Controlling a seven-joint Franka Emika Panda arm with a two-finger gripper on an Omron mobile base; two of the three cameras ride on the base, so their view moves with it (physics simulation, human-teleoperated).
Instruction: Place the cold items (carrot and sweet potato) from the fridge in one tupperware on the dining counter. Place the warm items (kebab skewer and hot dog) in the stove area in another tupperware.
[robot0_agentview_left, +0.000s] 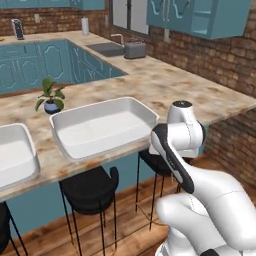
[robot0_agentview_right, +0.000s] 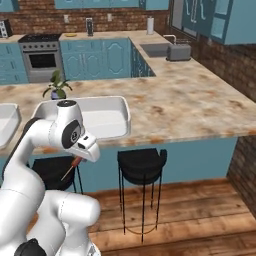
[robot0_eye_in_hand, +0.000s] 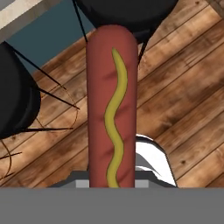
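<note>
the hot dog (robot0_eye_in_hand: 111, 105), red-brown with a wavy mustard line, sticks out from the gripper (robot0_agentview_right: 80, 156), whose jaws are closed narrowly on it. it hangs low over the wooden floor (robot0_eye_in_hand: 183, 96) beside the black stools (robot0_agentview_right: 141, 165), below the dining counter's (robot0_agentview_right: 190, 105) edge. a white tupperware (robot0_agentview_left: 100, 127) sits on that counter just above, a second tupperware (robot0_agentview_left: 15, 155) beside it.

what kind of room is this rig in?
A home kitchen, rendered: a stove against the brick wall, a sink with a toaster beside it, and a marbled dining counter with black stools along its edge.
</note>
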